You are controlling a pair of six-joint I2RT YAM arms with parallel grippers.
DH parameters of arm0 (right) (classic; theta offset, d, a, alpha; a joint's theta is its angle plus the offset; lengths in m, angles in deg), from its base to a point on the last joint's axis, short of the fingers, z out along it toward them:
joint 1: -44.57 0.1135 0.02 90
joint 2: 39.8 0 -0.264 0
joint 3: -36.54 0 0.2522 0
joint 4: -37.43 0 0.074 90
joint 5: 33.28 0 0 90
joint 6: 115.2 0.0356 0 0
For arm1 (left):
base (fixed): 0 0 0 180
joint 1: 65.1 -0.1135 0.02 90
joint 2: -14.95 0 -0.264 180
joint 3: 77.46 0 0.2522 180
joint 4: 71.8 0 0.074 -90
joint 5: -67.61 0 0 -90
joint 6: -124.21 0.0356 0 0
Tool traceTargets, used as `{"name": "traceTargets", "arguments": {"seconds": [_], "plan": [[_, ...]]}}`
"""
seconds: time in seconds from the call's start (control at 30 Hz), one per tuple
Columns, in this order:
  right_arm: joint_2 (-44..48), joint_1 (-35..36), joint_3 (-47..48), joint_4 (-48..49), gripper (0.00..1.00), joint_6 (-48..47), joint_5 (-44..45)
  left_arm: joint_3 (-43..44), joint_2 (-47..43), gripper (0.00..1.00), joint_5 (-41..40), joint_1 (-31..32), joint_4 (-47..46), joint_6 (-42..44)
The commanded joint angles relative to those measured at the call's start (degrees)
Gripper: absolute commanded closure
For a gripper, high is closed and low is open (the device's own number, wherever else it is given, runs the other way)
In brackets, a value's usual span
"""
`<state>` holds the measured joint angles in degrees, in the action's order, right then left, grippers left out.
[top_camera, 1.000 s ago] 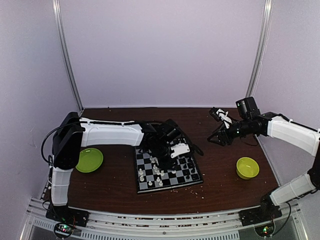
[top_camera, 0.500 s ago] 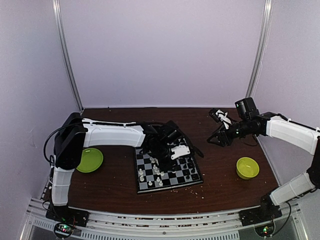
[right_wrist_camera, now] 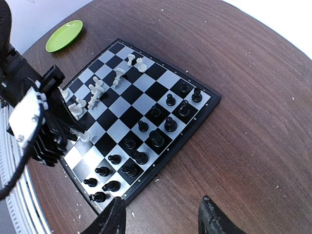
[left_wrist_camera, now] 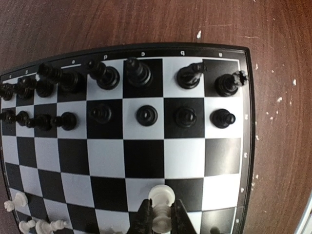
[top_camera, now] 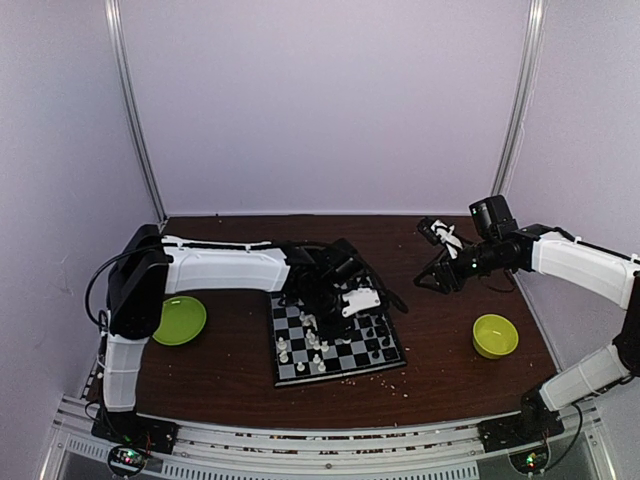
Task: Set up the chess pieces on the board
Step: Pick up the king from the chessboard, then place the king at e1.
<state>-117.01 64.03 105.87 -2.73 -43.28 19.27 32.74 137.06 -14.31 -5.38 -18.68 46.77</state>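
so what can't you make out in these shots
Left wrist view: the small white chess piece pinched by the left gripper has its base in full view, but lifted or standing unclear.
Top view: the left arm covers far squares of the black and light-grey checked chessboard; pieces too small to identify.
Right wrist view: the left arm hides one board corner.

Letters (left_wrist_camera: 182, 52) on the board (left_wrist_camera: 161, 50)
e, d, c, b, a are showing along its upper rim; right-side digits (left_wrist_camera: 245, 155) are blurring.

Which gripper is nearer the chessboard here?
Left. The left gripper is over the board, jaws closed on a white piece; the right gripper hangs open, well off to the board's right.
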Motion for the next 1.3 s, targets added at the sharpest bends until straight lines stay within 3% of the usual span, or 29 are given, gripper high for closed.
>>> {"name": "traceTargets", "arguments": {"seconds": [0.0,0.27,0.47,1.27], "plan": [[-0.4,-0.5,1.3,-0.4,0.5,-0.7,-0.9,-3.6,-9.3,0.93,-2.3,-1.1,2.0,-0.4],[-0.9,-0.6,1.3,-0.4,0.5,-0.6,-1.2,-17.8,-23.0,0.94,-4.8,-8.2,2.1,-2.8],[-1.6,-0.6,1.5,-0.5,0.5,-0.6,-1.3,-25.5,-25.7,0.94,-1.3,-11.4,-2.2,-3.9],[-3.7,-0.6,1.7,-0.9,0.5,-0.7,-0.6,-27.4,-19.5,0.93,3.0,-14.2,-7.3,-3.4]]}}
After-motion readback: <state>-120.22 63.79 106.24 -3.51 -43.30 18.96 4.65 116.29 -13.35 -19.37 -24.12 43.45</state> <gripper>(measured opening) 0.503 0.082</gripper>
